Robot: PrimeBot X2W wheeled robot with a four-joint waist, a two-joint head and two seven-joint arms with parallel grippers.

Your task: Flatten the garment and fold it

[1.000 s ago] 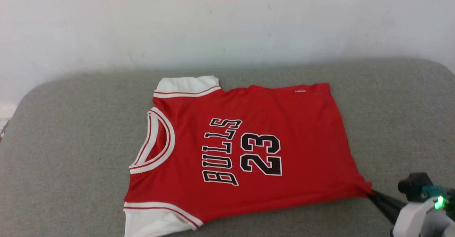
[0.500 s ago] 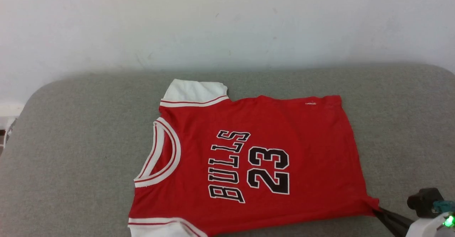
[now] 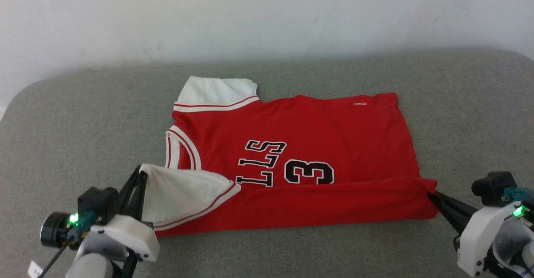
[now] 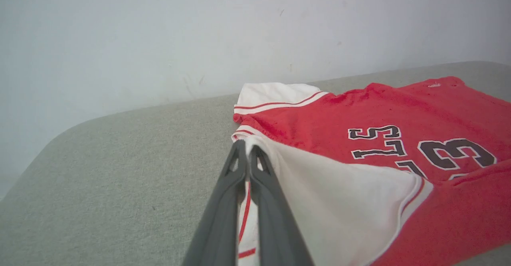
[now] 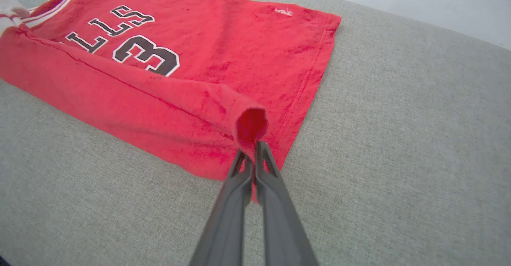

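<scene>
Both pairs of jaws are pinched fully together on cloth: your left gripper [image 3: 139, 173] holds the near white sleeve [image 3: 179, 198] at its edge, and your right gripper [image 3: 430, 194] holds the near hem corner [image 5: 250, 124]. Between them the garment [image 3: 325, 123] lies front-up on the grey cushion [image 3: 75, 115], collar to your left. Its near edge is raised and turned over part of the lettering [image 3: 260, 161], so the first lengthwise fold looks under way. Note the risks. If you carry one gripper ahead of the other, the fold line will likely skew. A thin pinch at the hem corner could slip. Dragging instead of lifting may bunch the lower layer toward the wall [image 3: 267, 15].
</scene>
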